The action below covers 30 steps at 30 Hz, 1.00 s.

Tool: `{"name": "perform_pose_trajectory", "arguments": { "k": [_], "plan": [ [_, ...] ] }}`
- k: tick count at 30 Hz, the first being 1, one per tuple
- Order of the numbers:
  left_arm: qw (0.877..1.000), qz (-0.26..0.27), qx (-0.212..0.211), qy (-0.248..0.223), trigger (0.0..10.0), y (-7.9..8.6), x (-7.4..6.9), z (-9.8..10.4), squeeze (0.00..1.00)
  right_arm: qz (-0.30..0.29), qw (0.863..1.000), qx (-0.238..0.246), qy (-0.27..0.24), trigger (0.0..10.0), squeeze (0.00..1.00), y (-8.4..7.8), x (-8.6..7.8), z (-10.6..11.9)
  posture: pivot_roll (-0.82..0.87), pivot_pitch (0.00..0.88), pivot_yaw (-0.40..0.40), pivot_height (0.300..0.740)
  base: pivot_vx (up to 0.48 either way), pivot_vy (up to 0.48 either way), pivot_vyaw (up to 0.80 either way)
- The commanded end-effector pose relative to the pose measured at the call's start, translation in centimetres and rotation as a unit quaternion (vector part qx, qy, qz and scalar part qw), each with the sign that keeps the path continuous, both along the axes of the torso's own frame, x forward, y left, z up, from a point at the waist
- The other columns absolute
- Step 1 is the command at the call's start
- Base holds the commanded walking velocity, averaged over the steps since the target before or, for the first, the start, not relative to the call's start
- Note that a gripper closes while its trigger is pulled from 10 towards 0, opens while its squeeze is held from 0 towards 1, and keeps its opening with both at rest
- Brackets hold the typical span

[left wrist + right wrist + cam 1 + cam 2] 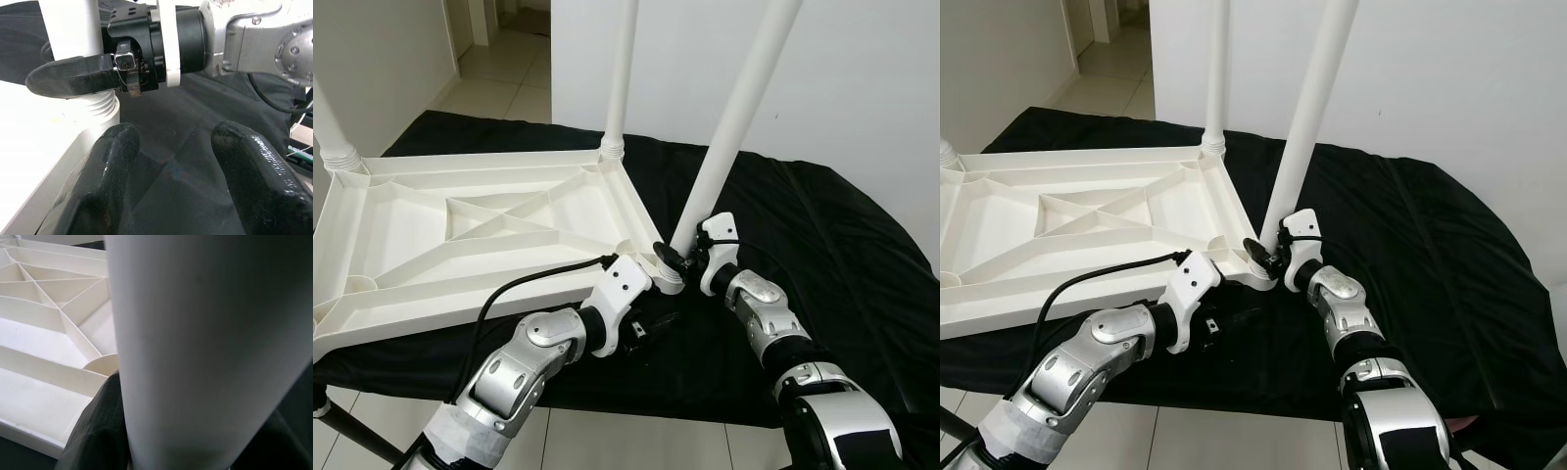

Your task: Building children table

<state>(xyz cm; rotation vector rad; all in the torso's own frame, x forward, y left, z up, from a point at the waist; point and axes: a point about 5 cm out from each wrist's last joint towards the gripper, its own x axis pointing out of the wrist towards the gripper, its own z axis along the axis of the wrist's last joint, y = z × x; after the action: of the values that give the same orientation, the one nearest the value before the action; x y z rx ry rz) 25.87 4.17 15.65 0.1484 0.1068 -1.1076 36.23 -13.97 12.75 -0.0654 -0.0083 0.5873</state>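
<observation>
White table leg (736, 117), top cut off, in right gripper (677, 260).

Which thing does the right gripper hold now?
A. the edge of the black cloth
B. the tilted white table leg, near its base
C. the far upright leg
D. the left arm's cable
B: the right gripper is shut around the tilted white leg just above the corner socket of the upturned tabletop.

Upturned white tabletop (460, 235) on black cloth (822, 255)
</observation>
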Motion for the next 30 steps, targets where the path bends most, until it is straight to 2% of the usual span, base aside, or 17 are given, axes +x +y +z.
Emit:
{"name": "perform_pose_trajectory", "arguments": {
  "k": [1,3,4,7,9,11,12,13,14,17,18,20,21,23,27,30],
  "plan": [
    [0.999,-0.045,0.002,0.01,10.0,-0.6,-0.8,0.0,0.0,-0.035,0.999,0.0,0.023,10.0,0.0,-0.3,-0.8,-1.7,0.03,0.0,-0.121,0.74,0.0,0.0,0.0],
    [0.999,-0.045,0.002,0.01,10.0,-0.6,-0.8,0.0,0.0,-0.035,0.999,0.0,0.023,10.0,0.0,-0.3,-0.8,-1.7,0.03,0.0,-0.121,0.74,0.0,0.0,0.0],
    [0.999,-0.049,0.004,0.013,10.0,-0.6,-0.9,-0.2,0.0,-0.072,0.997,0.012,0.011,10.0,0.0,0.0,-1.3,-1.6,0.03,0.0,-0.118,0.74,0.0,0.0,0.0],
    [0.999,-0.049,0.004,0.013,10.0,-0.6,-0.9,-0.2,0.0,-0.072,0.997,0.012,0.011,10.0,0.0,0.0,-1.3,-1.6,0.03,0.0,-0.118,0.74,0.0,0.0,0.0],
    [0.998,-0.053,0.004,0.017,10.0,-0.7,-1.1,-0.3,0.0,-0.124,0.992,0.035,0.01,10.0,0.0,0.6,-1.5,-1.4,0.02,0.0,-0.114,0.74,0.0,0.0,0.0],
    [0.998,-0.053,0.004,0.017,10.0,-0.7,-1.1,-0.3,0.0,-0.124,0.992,0.035,0.01,10.0,0.0,0.6,-1.5,-1.4,0.02,0.0,-0.114,0.74,0.0,0.0,0.0],
    [0.998,-0.054,0.004,0.019,10.0,-0.8,-1.2,-0.3,0.0,-0.15,0.988,0.046,0.015,10.0,0.0,0.8,-1.6,-1.3,0.02,0.0,-0.114,0.74,0.0,0.0,0.0],
    [0.998,-0.054,0.004,0.019,10.0,-0.8,-1.2,-0.3,0.0,-0.15,0.988,0.046,0.015,10.0,0.0,0.8,-1.6,-1.3,0.02,0.0,-0.114,0.74,0.0,0.0,0.0],
    [0.998,-0.057,0.003,0.02,10.0,-0.8,-1.2,-0.3,0.0,-0.193,0.979,0.056,0.018,10.0,0.0,0.8,-1.6,-1.1,0.02,0.0,-0.113,0.74,0.0,0.0,0.0],
    [0.998,-0.058,0.003,0.02,10.0,-0.9,-1.3,-0.3,0.0,-0.228,0.972,0.061,0.02,10.0,0.0,0.8,-1.7,-1.0,0.02,0.0,-0.114,0.74,0.0,0.0,0.0],
    [0.998,-0.06,0.002,0.021,10.0,-1.0,-1.3,-0.3,0.0,-0.274,0.96,0.06,0.015,10.0,0.0,0.9,-1.9,-0.8,0.01,0.0,-0.115,0.74,0.0,0.0,0.0],
    [0.998,-0.063,0.003,0.021,10.0,-1.1,-1.4,-0.3,0.0,-0.329,0.942,0.061,0.014,10.0,0.0,1.1,-2.4,-0.6,0.01,0.0,-0.115,0.74,0.0,0.0,0.0],
    [0.998,-0.063,0.003,0.021,10.0,-1.1,-1.4,-0.3,0.0,-0.329,0.942,0.061,0.014,10.0,0.0,1.1,-2.4,-0.6,0.01,0.0,-0.115,0.74,0.0,0.0,0.0],
    [0.998,-0.064,0.001,0.022,10.0,-1.2,-1.4,-0.3,0.0,-0.354,0.933,0.068,0.022,10.0,0.0,1.8,-3.0,-0.7,0.01,0.0,-0.117,0.74,0.0,0.0,0.0],
    [0.998,-0.065,0.001,0.023,10.0,-1.2,-1.4,-0.3,0.0,-0.359,0.93,0.072,0.022,10.0,0.0,1.9,-3.2,-0.7,0.01,0.0,-0.117,0.74,0.0,0.0,0.0],
    [0.998,-0.065,0.0,0.025,10.0,-1.3,-1.6,-0.4,0.0,-0.367,0.927,0.082,0.001,10.0,0.0,1.8,-3.4,0.2,0.02,0.0,-0.123,0.74,0.0,0.0,0.0]
  ]
}}
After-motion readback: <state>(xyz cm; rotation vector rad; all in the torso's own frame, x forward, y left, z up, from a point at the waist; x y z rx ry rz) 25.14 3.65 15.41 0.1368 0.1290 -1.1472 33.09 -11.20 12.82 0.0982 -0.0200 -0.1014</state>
